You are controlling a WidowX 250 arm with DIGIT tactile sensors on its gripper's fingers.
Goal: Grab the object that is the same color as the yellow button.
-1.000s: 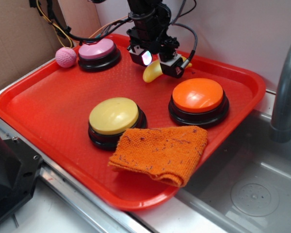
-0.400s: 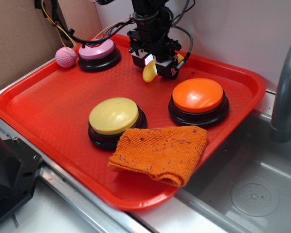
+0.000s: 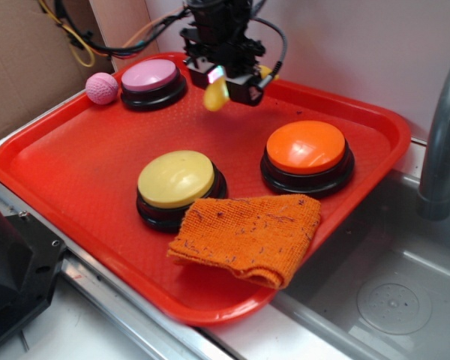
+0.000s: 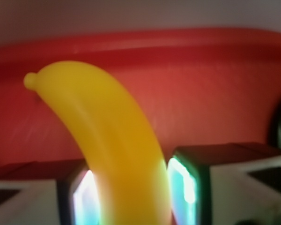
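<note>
Fingers (image 3: 223,84) clamp the small glossy yellow plastic banana (image 3: 215,95); advise raising it straight, grip firm, clear of the red plastic tray (image 3: 75,172).

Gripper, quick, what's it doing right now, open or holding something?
Gripper: shut on the yellow toy banana, lifted above the red tray.

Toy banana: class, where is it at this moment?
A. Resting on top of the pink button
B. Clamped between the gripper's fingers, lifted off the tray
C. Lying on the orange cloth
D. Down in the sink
B. The toy banana sits between the fingers of the gripper, raised clear of the red tray in the exterior view.
</note>
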